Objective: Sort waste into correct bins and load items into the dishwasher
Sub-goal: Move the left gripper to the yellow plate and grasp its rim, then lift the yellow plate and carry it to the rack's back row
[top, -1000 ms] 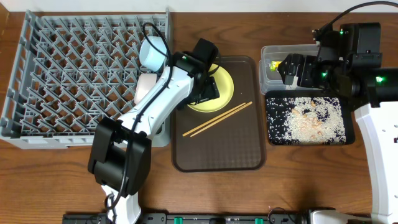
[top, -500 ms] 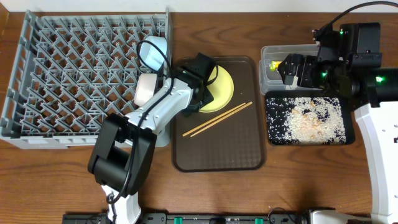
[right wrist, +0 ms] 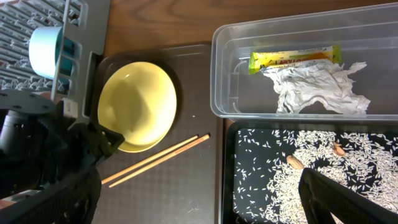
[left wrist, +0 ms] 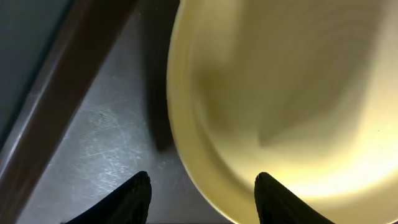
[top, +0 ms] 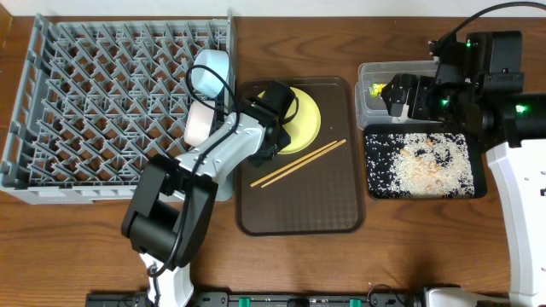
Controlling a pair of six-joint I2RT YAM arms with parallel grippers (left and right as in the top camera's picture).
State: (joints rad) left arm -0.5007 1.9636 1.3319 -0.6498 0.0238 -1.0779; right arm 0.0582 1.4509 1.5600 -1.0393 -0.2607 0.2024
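two grippers were in view. the left gripper (top: 275,130) was low over the left edge of the yellow plate (top: 305,119), which lay at the back of the brown tray (top: 299,209). in the left wrist view its dark fingertips (left wrist: 134,202) stood partly apart astride the plate's rim, one over the tray floor and one over the plate's inner slope. i could not tell whether they pinched the rim or only bracketed it. the chopsticks (top: 299,164) lay side by side on the tray just in front of the plate, slanting, not touching it. the blue bowl (top: 209,72) sat tipped on its side at the right edge of the grey dish rack (top: 102,102). the white bowl (top: 199,125) was just in front of it, partly hidden by the left arm. the right gripper (top: 399,95) hung over the clear tub (top: 365,107) with its jaws spread wide and nothing between them. inside the tub lay the wrapper (right wrist: 295,58) and the crumpled paper (right wrist: 317,87), touching. rice (top: 418,166) was scattered over the black tray (top: 372,192), which sat right against the tub's front side.
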